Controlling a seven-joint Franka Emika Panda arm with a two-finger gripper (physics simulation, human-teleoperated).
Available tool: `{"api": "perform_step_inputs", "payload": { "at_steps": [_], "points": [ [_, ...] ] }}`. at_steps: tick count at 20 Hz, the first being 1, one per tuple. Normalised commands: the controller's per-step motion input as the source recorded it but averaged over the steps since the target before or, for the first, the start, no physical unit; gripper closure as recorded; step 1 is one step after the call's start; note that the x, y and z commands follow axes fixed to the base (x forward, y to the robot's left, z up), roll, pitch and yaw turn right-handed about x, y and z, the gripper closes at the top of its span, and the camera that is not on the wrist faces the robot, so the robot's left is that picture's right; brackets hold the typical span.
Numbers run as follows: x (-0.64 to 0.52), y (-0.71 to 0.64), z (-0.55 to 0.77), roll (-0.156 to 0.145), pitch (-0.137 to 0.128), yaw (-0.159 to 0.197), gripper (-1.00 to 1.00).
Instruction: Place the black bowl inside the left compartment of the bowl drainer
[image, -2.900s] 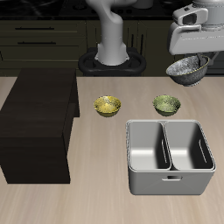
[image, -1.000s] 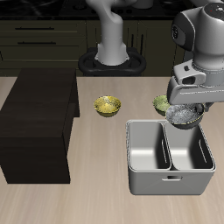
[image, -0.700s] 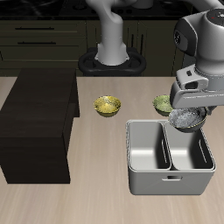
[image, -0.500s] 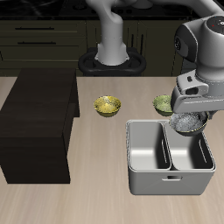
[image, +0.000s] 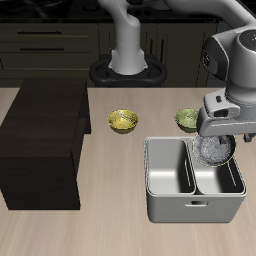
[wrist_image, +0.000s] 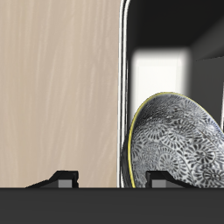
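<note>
My gripper (image: 222, 138) is shut on the rim of the black bowl (image: 212, 150), which hangs tilted with its speckled silvery inside facing outward. The bowl is partly down in the bowl drainer (image: 189, 210), in the well farther from the dark block, near that well's back wall. The wrist view shows the black bowl (wrist_image: 179, 142) close up between the fingertips (wrist_image: 63, 178), with the bowl drainer rim (wrist_image: 124, 87) and a bright well floor behind it. The other well holds nothing.
Two small yellow-green bowls (image: 122, 121) (image: 187, 119) stand on the table behind the drainer. A large dark block (image: 45, 140) takes up one side of the table. The robot base (image: 127, 68) stands at the back.
The gripper has come down and toward the table's front with the bowl, from high behind the drainer to the drainer's well. The bowl is now lower and partly inside.
</note>
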Motion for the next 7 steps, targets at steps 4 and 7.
{"api": "perform_step_inputs", "payload": {
  "at_steps": [4,7],
  "points": [
    [0.06,-0.2,0.09,-0.038,-0.012,-0.009,-1.0],
    [-0.07,-0.04,0.28,0.006,-0.039,-0.023,-1.0]
  ]
}}
